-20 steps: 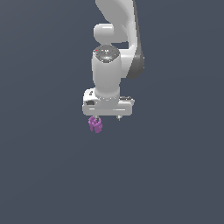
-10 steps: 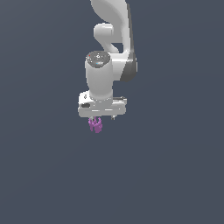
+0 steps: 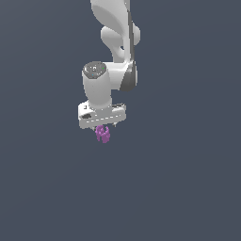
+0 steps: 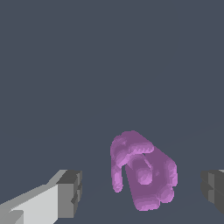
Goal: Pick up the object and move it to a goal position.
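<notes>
Hand [image 3: 103,129] spread, fingers [image 4: 65,194] standing clear either side of purple lump [image 4: 142,174]; best to centre over it, then pinch across the narrow middle.

obj [image 3: 103,134] showing bright purple/magenta, plain | arm [image 3: 104,84] showing white w/ dark grey joint trim | finger pads [image 4: 70,192] showing dark grey | backgrnd showing flat slate grey

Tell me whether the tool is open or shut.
Open. In the wrist view both fingers stand clear of the purple piece, gaps on each side.
</notes>
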Robot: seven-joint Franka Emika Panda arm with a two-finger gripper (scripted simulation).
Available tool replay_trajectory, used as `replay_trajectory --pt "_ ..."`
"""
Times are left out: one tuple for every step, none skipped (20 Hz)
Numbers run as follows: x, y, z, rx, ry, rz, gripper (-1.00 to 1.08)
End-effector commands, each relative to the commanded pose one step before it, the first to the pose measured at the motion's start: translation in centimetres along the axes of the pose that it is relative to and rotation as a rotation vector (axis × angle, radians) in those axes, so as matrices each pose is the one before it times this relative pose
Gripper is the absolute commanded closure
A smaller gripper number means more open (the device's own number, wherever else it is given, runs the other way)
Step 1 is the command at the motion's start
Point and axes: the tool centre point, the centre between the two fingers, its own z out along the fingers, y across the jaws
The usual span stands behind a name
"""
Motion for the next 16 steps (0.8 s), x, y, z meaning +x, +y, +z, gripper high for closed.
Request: replay_trajectory --pt "-0.638 0.463 0.539 0.00256 -0.00189 -0.03455 -0.92" --pt "-0.221 0.148 0.178 0.00089 -0.00072 -0.01085 -0.92" --pt "-0.204 0.131 0.162 0.00082 -0.00064 -0.00990 -0.92" --pt "-0.186 0.114 0.146 0.00075 -0.00057 -0.00898 -0.92" --pt "-0.168 0.101 0.130 0.00068 -0.00050 -0.00801 -0.92" --pt "-0.149 0.087 0.115 0.00060 -0.00043 -0.00707 -0.92" --pt "-0.130 0.073 0.099 0.00053 -0.00037 -0.00614 -0.92" --pt "-0.111 0.062 0.084 0.00045 -0.00031 -0.00518 -0.92" --pt "-0.091 0.050 0.068 0.00037 -0.00025 -0.00423 -0.92" --pt "-0.071 0.038 0.053 0.00029 -0.00019 -0.00329 -0.92" --pt "-0.052 0.028 0.038 0.00020 -0.00013 -0.00233 -0.92" --pt "-0.032 0.018 0.023 0.00012 -0.00008 -0.00137 -0.92" --pt "-0.004 -0.005 0.009 0.00006 -0.00004 -0.00069 -0.92" --pt "0.035 -0.005 -0.033 -0.00016 -0.00017 0.00371 -0.92" --pt "-0.002 0.001 0.034 0.00000 0.00000 0.00000 -0.92" --pt "-0.005 0.002 0.101 0.00000 0.00000 0.00000 -0.92"
